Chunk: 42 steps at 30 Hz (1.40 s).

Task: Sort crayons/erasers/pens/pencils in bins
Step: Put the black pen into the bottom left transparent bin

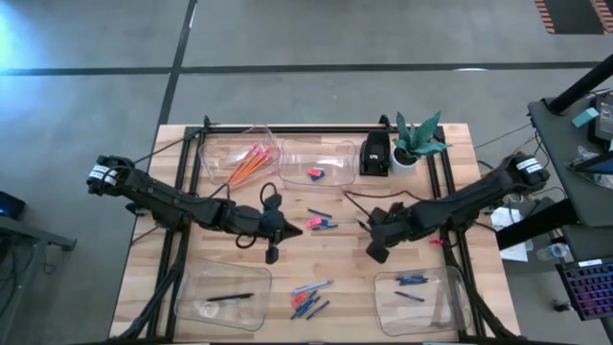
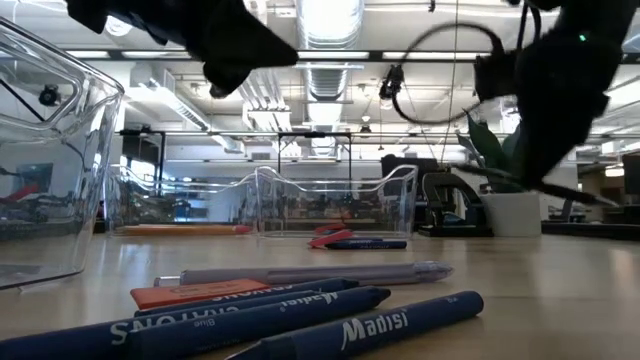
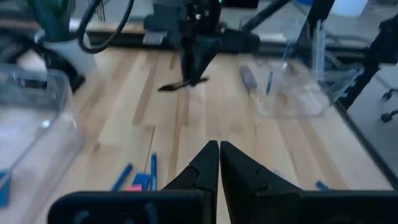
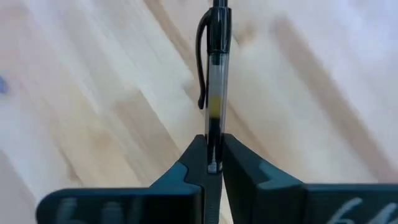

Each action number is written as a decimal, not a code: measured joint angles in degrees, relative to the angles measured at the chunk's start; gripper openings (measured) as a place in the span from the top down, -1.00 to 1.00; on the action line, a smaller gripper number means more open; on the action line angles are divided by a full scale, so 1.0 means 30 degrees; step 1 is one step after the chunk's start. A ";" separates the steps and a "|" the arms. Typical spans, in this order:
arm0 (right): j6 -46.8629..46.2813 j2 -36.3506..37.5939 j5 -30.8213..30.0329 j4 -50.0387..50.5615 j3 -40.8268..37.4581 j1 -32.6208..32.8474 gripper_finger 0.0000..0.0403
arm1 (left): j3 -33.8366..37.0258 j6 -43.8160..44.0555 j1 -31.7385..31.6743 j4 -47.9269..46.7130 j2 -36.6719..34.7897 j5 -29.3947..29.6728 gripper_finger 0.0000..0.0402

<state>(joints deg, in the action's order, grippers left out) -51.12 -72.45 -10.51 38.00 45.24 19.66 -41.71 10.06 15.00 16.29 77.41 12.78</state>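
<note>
High view: the right gripper (image 1: 376, 253) hangs over bare wood right of the table's middle, just above the near-right clear plastic bin (image 1: 418, 299), which holds a few short blue crayons (image 1: 411, 280). Whatever it carries is too small to make out from here. The left gripper (image 1: 272, 254) hovers left of centre, beyond the near-left clear bin (image 1: 226, 297) that holds one slim black pen (image 1: 229, 297). Long orange pencils (image 1: 246, 162) lie in the far-left bin (image 1: 234, 153); a pink-red eraser (image 1: 316, 173) sits in the bin beside it (image 1: 320, 161). Loose blue sticks (image 1: 308, 303) lie between the two near bins, and more small pieces (image 1: 320, 222) lie at the table's middle.

Low view: blue crayons (image 2: 330, 322) printed with white lettering lie close to the lens on the wooden tabletop (image 2: 560, 290). Both dark arms hang overhead.

Left wrist view: the left gripper's (image 3: 219, 149) fingers are pressed together with nothing between them. Across the table the right gripper (image 3: 197, 74) pinches a thin dark stick (image 3: 181, 84) at its tips, clear of the wood.

Right wrist view: the right gripper (image 4: 213, 146) is clamped on a clear-barrelled pen with a black clip (image 4: 215, 74). The pen's lower end sits between the fingertips, and its clip end sticks straight out past them, above the light wood.
</note>
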 joint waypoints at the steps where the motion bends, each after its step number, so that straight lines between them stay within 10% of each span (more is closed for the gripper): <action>1: 0.0381 0.0060 -0.0275 0.0040 0.0269 0.0000 0.88 | 0.0000 -0.0110 0.0000 0.0347 -0.0007 0.0000 0.99; 18: 1.0968 -0.0041 -0.5506 -0.5144 0.5244 0.0015 0.89 | 0.0022 -0.1601 -0.0239 0.3309 0.0109 0.2390 0.18; 42: 1.5433 -0.2778 -0.5366 -1.5469 0.3474 -0.0327 0.89 | -0.0612 -0.2624 -0.0495 1.0957 0.3465 0.1093 0.14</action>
<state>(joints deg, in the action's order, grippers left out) -4.82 -80.79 -26.61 -8.41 55.66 18.68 -43.55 2.19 13.52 49.16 87.80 16.05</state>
